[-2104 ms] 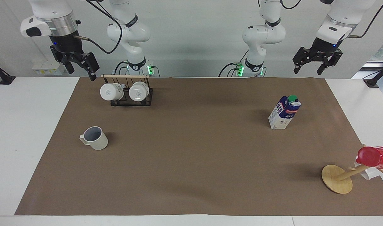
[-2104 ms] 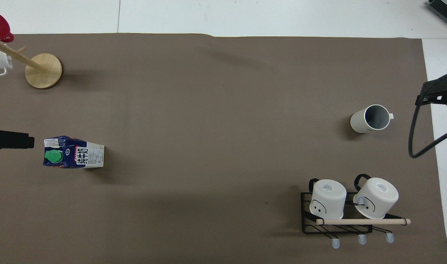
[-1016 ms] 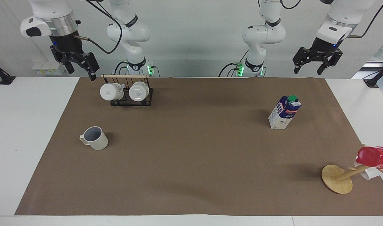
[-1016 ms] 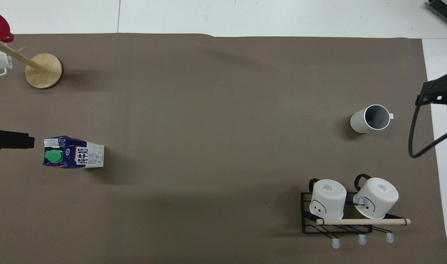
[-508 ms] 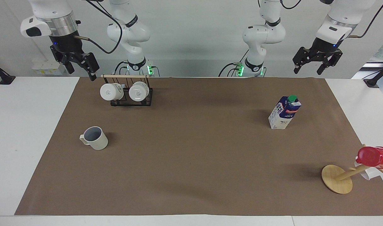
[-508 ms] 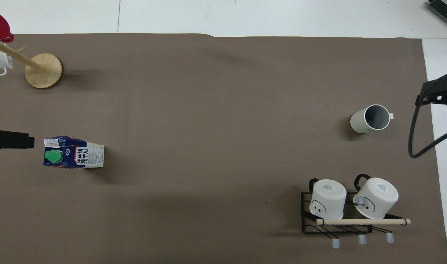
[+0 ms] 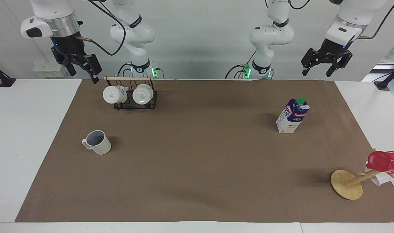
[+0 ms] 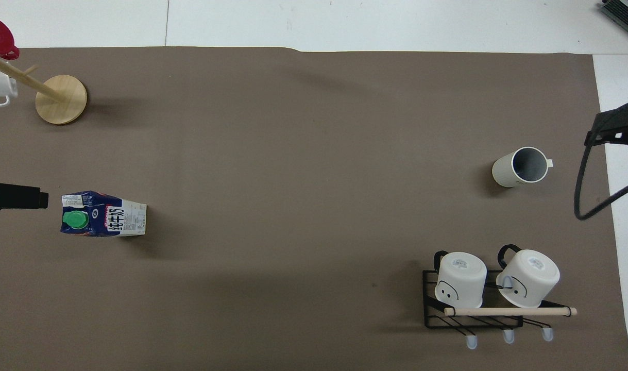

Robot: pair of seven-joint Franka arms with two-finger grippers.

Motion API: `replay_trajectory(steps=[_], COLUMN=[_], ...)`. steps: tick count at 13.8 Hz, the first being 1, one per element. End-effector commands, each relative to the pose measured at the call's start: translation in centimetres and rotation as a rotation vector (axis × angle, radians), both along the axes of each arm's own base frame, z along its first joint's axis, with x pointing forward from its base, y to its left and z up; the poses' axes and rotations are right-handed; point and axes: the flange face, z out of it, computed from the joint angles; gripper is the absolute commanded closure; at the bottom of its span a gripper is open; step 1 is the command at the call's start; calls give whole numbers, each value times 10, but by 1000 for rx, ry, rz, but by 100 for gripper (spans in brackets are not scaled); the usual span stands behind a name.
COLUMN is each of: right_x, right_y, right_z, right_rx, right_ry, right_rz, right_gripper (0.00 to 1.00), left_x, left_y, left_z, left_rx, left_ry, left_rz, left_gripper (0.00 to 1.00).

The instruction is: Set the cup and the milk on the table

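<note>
The off-white cup (image 7: 98,142) with a grey-blue inside stands upright on the brown paper of the table (image 7: 197,168), toward the right arm's end; it also shows in the overhead view (image 8: 520,167). The blue and white milk carton (image 7: 292,116) with a green cap stands upright toward the left arm's end, also in the overhead view (image 8: 103,214). My right gripper (image 7: 83,72) hangs open and empty, raised above the table's edge beside the mug rack. My left gripper (image 7: 317,72) hangs open and empty, raised above the table's edge near the robots.
A black wire rack (image 7: 130,97) with two white mugs sits nearer to the robots than the cup, also in the overhead view (image 8: 473,309). A wooden mug tree (image 7: 347,184) with a red cup (image 7: 385,161) stands at the left arm's end, farther from the robots than the milk.
</note>
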Motion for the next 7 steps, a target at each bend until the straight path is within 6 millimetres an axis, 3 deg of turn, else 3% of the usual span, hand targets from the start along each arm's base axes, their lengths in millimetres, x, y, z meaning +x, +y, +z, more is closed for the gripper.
replay_trajectory(steps=[1, 5, 7], right_x=[0, 10, 17], right_y=[-14, -23, -25], right_z=[-8, -45, -75], right_rx=[12, 7, 7], right_ry=[-4, -4, -2], right_rz=[24, 38, 38], right_gripper=[0, 0, 0], left_x=[-2, -2, -2], left_y=[2, 2, 2], left_z=[7, 7, 7], left_rx=[-1, -1, -1], left_ry=[5, 5, 5], left_rz=[11, 11, 11], left_gripper=[0, 0, 0])
